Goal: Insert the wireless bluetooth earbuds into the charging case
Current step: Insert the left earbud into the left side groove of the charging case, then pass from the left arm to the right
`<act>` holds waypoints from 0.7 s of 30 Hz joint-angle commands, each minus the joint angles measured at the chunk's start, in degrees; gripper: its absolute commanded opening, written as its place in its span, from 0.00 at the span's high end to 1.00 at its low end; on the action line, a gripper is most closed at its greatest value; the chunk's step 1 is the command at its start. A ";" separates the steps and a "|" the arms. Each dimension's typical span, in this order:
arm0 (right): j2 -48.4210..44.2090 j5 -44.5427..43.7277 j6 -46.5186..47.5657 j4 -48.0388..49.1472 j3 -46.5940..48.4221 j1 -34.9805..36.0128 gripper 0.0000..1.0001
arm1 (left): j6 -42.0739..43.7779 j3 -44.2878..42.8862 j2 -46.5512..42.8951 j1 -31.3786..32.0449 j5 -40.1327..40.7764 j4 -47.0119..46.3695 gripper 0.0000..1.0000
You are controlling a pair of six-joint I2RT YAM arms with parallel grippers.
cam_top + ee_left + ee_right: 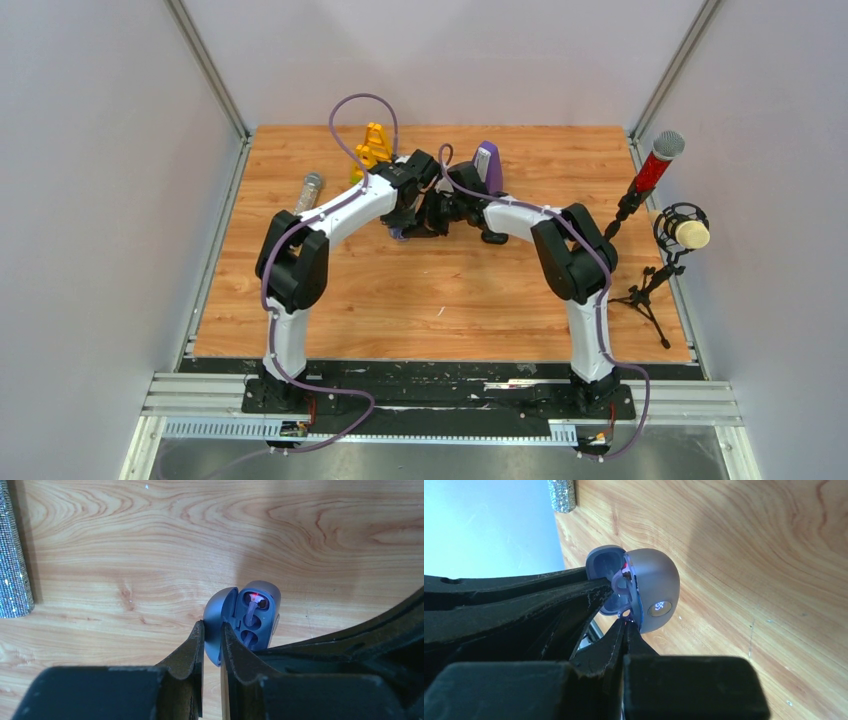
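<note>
Currently your charging case (260, 611) is held open above the middle of the counter (125, 540), a lilac earbud (250, 616) seated inside under a red light (254, 596). The left wrist view shows your left fingers (201, 636) nearly closed, pinching the lid (220, 612). Only the right wrist view shows the lit display (659, 608) on the case shell. It also shows your right fingers (625, 630) fully closed at the case rim; whether they hold anything cannot be told. The top view hides the case beneath both arms.

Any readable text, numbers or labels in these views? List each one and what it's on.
Two lit digits, possibly "59", on the small round display in the shell of the charging case; too blurred to be sure.
Nothing else with legible text, labels or brands in any view.
</note>
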State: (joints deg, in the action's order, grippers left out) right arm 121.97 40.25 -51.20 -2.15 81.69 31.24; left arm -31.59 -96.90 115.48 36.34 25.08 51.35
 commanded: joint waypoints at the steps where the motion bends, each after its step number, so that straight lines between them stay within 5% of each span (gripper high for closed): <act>1: -6.01 -4.52 6.37 -2.05 1.11 0.38 1.00 | 0.22 -0.54 -4.22 0.49 1.57 -1.43 1.00; 13: -9.51 6.53 9.39 -0.85 3.77 -3.55 0.93 | 1.43 0.56 -5.57 0.55 1.62 -2.50 1.00; 21: -13.47 19.12 30.40 -7.86 -2.95 -10.11 0.66 | 6.59 0.81 -7.50 0.57 1.31 -4.06 1.00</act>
State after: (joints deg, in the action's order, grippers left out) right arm 112.36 51.92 -34.54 -5.45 81.45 23.27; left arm -28.71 -96.27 112.16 36.51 25.69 49.95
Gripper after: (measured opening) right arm 0.281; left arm 0.184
